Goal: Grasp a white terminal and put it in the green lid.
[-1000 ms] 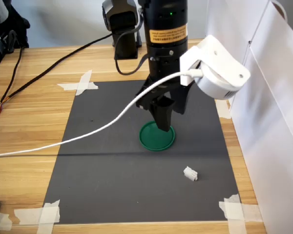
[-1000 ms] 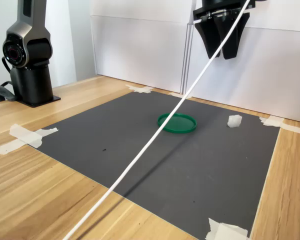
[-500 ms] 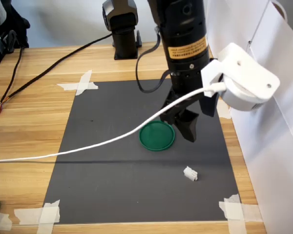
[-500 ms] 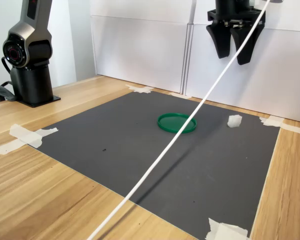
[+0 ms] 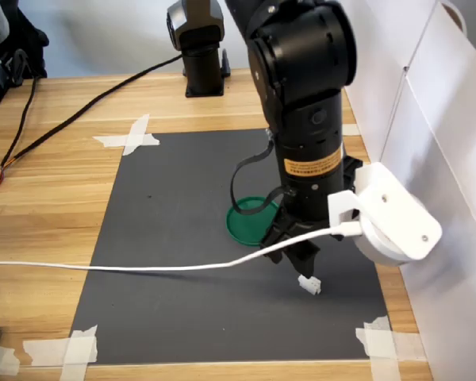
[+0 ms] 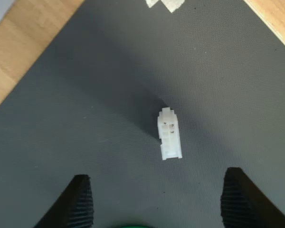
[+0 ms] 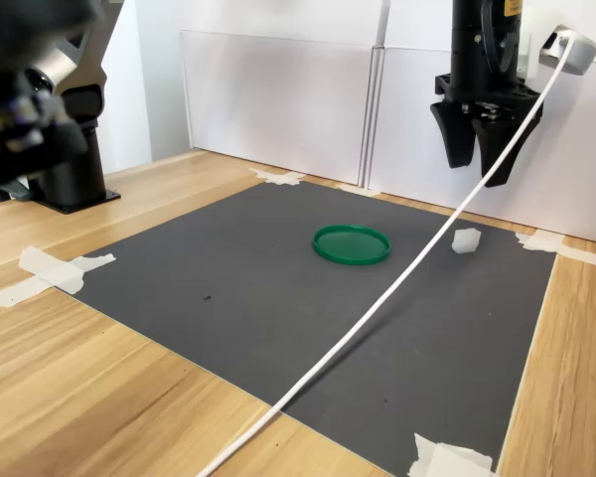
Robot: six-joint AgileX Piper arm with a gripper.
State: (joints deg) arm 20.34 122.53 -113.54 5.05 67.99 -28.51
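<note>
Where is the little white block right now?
In the second exterior view, the white terminal lies on the dark mat, to the right of the green lid, below the open hand.

My forearm (image 5: 305,119) carries the one piece of lettering in sight: an orange-yellow label (image 5: 311,167) wrapped around its black casing in the first exterior view, with several lines of small dark print; the print is too fine and too blurred for me to make out a single word; a sliver of the same orange-yellow label (image 7: 513,6) shows at the upper edge of the second exterior view, again unreadable; nothing else bears text, a brand, a number or a sign that I can read, and the wrist view holds no lettering at all.
</note>
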